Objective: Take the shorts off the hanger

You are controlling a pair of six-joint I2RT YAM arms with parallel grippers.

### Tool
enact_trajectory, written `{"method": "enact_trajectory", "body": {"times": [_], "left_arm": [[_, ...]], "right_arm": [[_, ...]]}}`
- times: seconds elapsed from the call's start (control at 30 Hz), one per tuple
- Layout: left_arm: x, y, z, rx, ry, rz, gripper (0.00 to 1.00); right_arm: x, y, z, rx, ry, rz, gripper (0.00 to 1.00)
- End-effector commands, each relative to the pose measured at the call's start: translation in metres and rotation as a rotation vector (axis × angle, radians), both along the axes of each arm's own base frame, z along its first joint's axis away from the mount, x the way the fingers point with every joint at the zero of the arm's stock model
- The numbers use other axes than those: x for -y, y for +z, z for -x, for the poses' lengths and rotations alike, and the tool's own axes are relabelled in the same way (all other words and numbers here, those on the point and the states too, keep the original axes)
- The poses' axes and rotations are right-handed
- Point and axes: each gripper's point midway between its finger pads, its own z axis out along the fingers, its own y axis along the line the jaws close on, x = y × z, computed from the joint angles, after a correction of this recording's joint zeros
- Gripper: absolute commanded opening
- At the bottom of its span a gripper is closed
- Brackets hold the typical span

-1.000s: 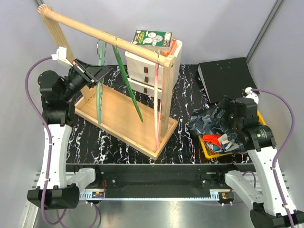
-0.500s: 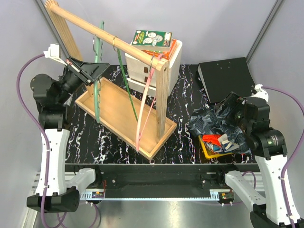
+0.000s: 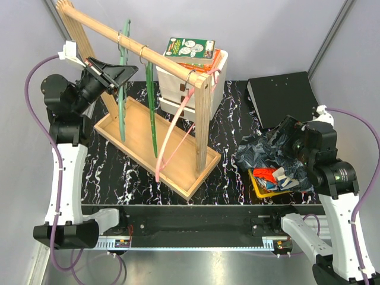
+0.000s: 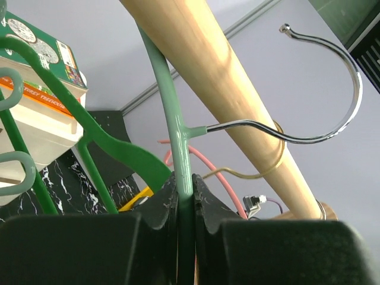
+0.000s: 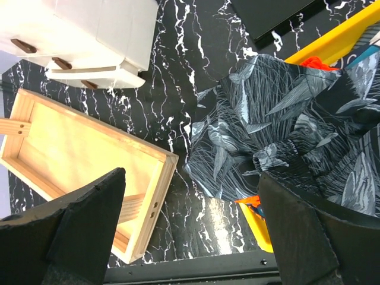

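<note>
My left gripper (image 3: 120, 75) is shut on the stem of a bare light green hanger (image 3: 123, 101), just below its metal hook (image 4: 332, 113), which is held over the wooden rail (image 3: 136, 44). The left wrist view shows the stem (image 4: 176, 142) pinched between the jaws of that gripper (image 4: 185, 193). A dark green hanger (image 3: 152, 113) and a pink hanger (image 3: 172, 139) hang empty beside it. The dark navy-grey patterned shorts (image 3: 264, 151) lie on the yellow bin (image 3: 261, 187), over the orange shorts (image 3: 265, 173) and the blue, orange and white shorts (image 3: 282, 180). My right gripper (image 3: 285, 135) is open and empty above them; it also shows in the right wrist view (image 5: 190, 202).
The wooden rack's tray base (image 3: 148, 142) stands left of centre. White drawers (image 3: 178, 89) with a green book on top (image 3: 190, 48) stand behind it. A black box (image 3: 282, 95) lies at the back right. Grey walls close in on both sides.
My left gripper has lifted up with the light green hanger. The rail has shifted and the pink and dark green hangers have swung left. My right arm drew back to the right.
</note>
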Motion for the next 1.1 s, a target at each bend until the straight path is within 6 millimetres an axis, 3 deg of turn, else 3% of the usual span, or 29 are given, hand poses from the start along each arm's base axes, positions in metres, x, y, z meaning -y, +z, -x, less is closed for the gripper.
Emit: {"method": "enact_trajectory", "body": {"times": [0.0, 0.23, 0.53, 0.7, 0.8, 1.07], "left_arm": [[-0.004, 0.033, 0.008, 0.103, 0.036, 0.014, 0.0], [-0.005, 0.003, -0.008, 0.002, 0.046, -0.006, 0.0], [-0.007, -0.012, -0.016, -0.037, 0.06, -0.027, 0.0], [-0.008, -0.026, -0.017, -0.063, 0.07, -0.052, 0.11], [-0.008, -0.031, -0.018, -0.069, 0.068, -0.062, 0.16], [-0.006, -0.019, -0.027, -0.056, 0.051, -0.06, 0.0]], "right_arm": [[-0.014, 0.013, 0.0, 0.028, 0.068, -0.043, 1.0], [-0.046, -0.005, -0.002, -0.058, 0.225, -0.108, 1.0], [-0.072, -0.005, 0.009, -0.062, 0.353, -0.146, 1.0], [-0.092, -0.021, 0.016, -0.146, 0.402, -0.161, 1.0], [-0.093, -0.029, 0.02, -0.187, 0.393, -0.141, 1.0], [-0.086, -0.023, 0.021, -0.164, 0.375, -0.116, 1.0]]}}
